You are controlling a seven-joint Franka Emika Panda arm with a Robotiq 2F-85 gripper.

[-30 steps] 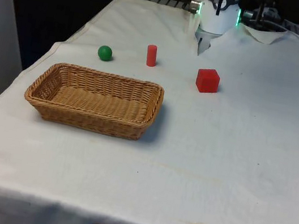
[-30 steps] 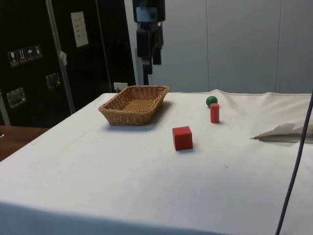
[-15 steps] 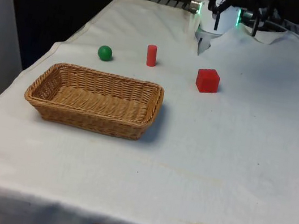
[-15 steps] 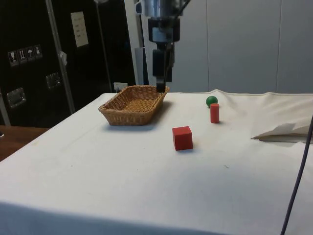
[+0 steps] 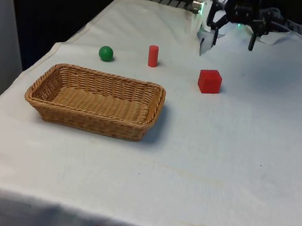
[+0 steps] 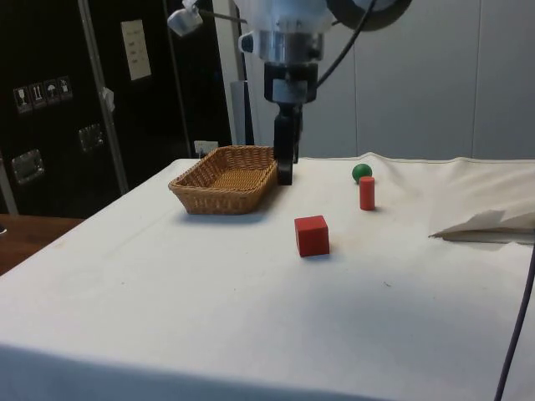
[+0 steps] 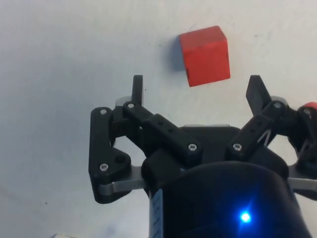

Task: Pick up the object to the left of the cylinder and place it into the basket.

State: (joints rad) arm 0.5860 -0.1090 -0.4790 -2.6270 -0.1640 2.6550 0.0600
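Observation:
A green ball (image 5: 106, 53) lies to the front view's left of the upright red cylinder (image 5: 153, 56). A red cube (image 5: 209, 81) sits to the cylinder's right. The wicker basket (image 5: 49, 81) stands nearer the camera, with nothing in it. My gripper (image 5: 233, 38) hangs open and holds nothing, above the cloth behind the cube. In the wrist view the gripper (image 7: 196, 91) has its fingers wide apart, with the cube (image 7: 204, 55) just beyond their tips and the cylinder (image 7: 310, 106) at the picture's edge. From the side, the gripper (image 6: 285, 159) hovers between the basket (image 6: 227, 177) and the ball (image 6: 361, 173).
The white cloth is bunched into a fold (image 5: 205, 41) near the robot's base, seen from the side as a raised crease (image 6: 489, 225). The table's left edge runs close to the ball and the basket.
The gripper has come down from high above the table's far end and swung towards the cube. The ball, cylinder, cube and basket have not moved.

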